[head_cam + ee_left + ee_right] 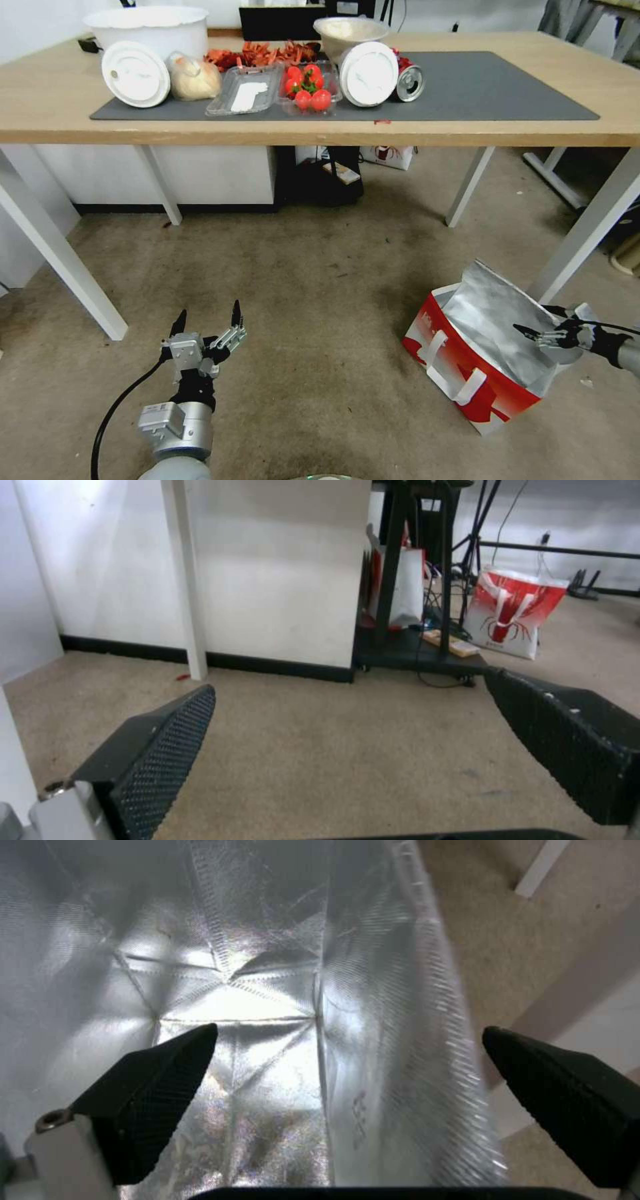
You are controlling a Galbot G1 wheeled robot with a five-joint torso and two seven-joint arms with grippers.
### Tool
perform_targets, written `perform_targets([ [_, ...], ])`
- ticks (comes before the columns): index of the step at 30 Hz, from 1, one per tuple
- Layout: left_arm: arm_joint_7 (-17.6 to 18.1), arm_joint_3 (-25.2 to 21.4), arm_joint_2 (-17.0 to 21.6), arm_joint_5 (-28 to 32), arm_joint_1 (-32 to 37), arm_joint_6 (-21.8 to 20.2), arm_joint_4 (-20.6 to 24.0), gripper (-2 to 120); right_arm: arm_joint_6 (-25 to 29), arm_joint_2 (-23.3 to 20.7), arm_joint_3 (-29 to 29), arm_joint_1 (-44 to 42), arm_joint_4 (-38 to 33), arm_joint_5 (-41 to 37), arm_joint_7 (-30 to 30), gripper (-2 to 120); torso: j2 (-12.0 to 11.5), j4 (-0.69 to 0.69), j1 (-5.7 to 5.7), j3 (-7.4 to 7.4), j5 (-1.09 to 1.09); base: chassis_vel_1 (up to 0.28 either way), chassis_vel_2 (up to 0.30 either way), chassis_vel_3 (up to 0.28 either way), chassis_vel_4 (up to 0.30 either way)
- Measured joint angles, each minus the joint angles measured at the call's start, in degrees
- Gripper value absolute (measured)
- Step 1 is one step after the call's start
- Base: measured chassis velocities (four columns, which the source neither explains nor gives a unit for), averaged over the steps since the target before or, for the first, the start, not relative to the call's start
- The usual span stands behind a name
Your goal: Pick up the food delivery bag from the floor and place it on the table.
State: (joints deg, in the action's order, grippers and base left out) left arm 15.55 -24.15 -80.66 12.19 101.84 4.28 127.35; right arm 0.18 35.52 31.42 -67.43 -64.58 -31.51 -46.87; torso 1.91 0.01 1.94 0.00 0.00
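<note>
Bag [477,360] stands open on floor [320,293], in front of right table [40,100] leg. Right gripper [533,333] fingers apart, straddling the bag's far foil wall [400,1015], seemingly one finger inside, one outside. Best seat deeper over the rim before closing; thin foil may slip. Left gripper [208,321] open, idle above floor.

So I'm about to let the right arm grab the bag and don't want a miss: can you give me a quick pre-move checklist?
1. Right gripper open: ok.
2. Its fingers straddle the foil wall of the food delivery bag, right wrist view: ok.
3. Bag upright on the floor: ok.
4. Free space on the table mat: ok.
5. Left gripper away from the bag: ok.
6. Bag's weight or contents: cannot tell.
</note>
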Motion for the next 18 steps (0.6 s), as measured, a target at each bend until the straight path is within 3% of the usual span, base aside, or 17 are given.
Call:
perform_targets([
  [9,0.58,-0.35,0.23,0.08,-0.36,0.36,-0.7,100,-0.42,0.1,-0.71,1.2,1.91,1.24,-0.77,100,0.0,-0.01,0.0,0.0,0.0,0.0,0.0,0.0,0.0],
  [12,0.69,-0.36,0.35,0.19,-0.57,0.38,-0.8,100,-0.6,-0.25,-0.63,0.94,1.84,0.99,-1.19,96,0.0,0.0,0.0,0.0,-0.01,0.0,0.0,0.0,0.0],
  [18,0.98,-0.37,0.44,0.38,-1.2,0.35,-0.95,100,-0.64,-1.0,-0.21,0.21,1.84,0.28,-1.4,74,0.0,-0.01,0.0,0.0,-0.01,0.0,0.0,0.0,0.0],
])
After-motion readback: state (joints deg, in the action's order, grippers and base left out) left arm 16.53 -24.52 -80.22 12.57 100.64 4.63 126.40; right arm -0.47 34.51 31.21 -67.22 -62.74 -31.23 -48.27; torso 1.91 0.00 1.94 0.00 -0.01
